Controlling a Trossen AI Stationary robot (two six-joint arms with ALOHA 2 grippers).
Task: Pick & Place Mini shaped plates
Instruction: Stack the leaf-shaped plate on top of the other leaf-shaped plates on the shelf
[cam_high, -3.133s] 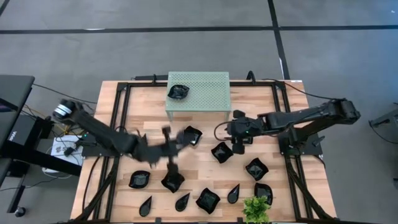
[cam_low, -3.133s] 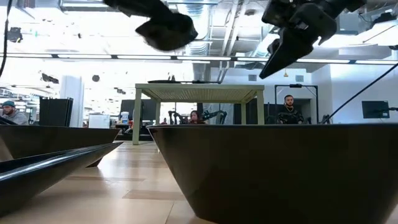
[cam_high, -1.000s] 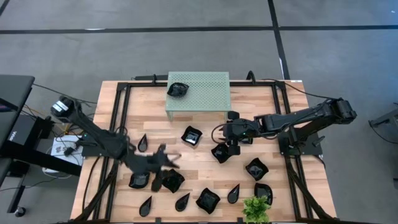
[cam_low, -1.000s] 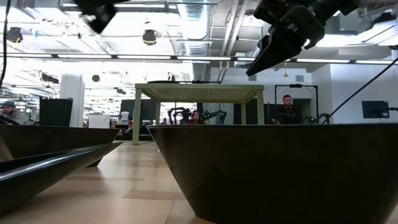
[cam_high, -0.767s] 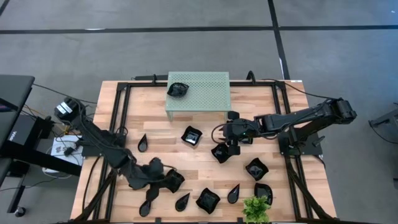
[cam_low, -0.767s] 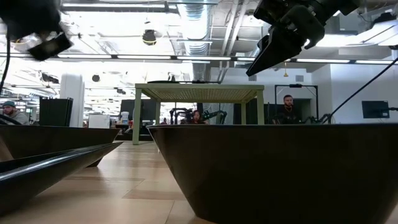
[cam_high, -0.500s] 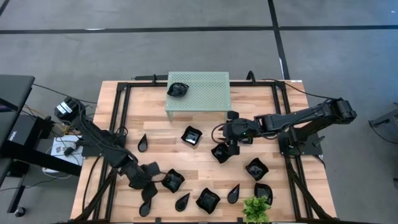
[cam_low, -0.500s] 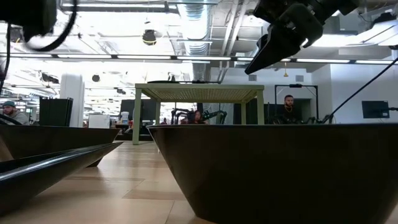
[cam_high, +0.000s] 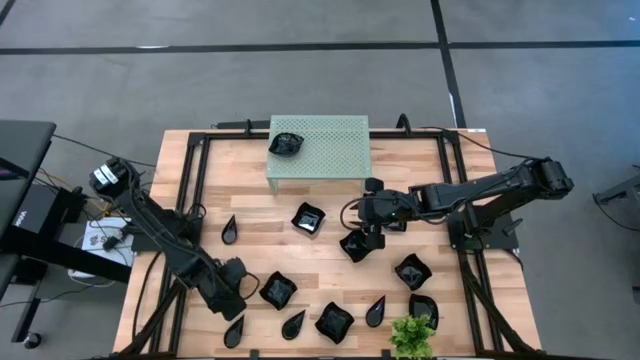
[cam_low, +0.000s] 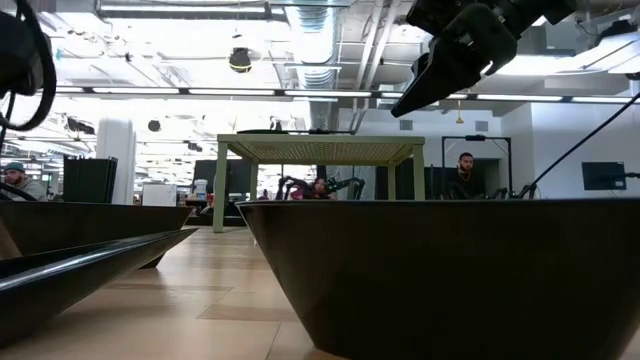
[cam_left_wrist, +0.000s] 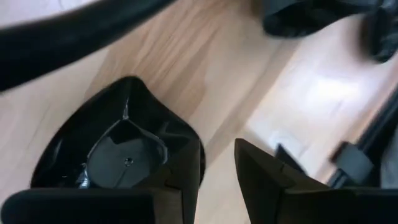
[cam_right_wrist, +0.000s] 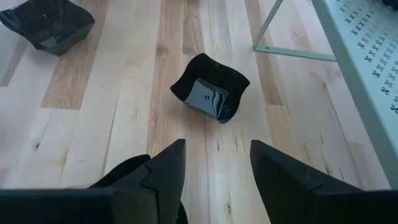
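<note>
Left jaws (cam_high: 232, 293): parted, low over a wavy-edged square dish (cam_left_wrist: 124, 152) at the near left of the worktop; one finger (cam_left_wrist: 186, 180) overlaps the dish rim, the other finger (cam_left_wrist: 264, 177) is outside it. Whether they touch the dish cannot be told.

Right jaws (cam_high: 364, 240): released, holding nothing, hanging above a dish (cam_high: 354, 246) near the worktop's middle. In the right wrist view the two fingers (cam_right_wrist: 163, 169) stand wide apart.

Dish ahead of right jaws: a wavy-edged square plate (cam_right_wrist: 210, 88) sits upright on the wood, one corner turned toward the stand's leg.

Teardrop plates: one (cam_high: 229, 230) lies left of centre with its long axis running front to back, point toward the far side. Three more (cam_high: 233, 331) lie along the near edge, tilted diagonally.

Other square dishes: several spread over the near half, one (cam_high: 334, 321) at the near middle, two (cam_high: 412, 270) at the right.

Plate on stand: one dark dish (cam_high: 285, 144) rests on the left end of the pale green perforated stand (cam_high: 335, 140).

Worktop (cam_high: 420, 170): light wood planks inside a black frame; a small green plant (cam_high: 411, 334) stands at the near right.

Room: grey floor around; the low view shows bright ceiling lights and seated people (cam_low: 464, 172) far behind.
</note>
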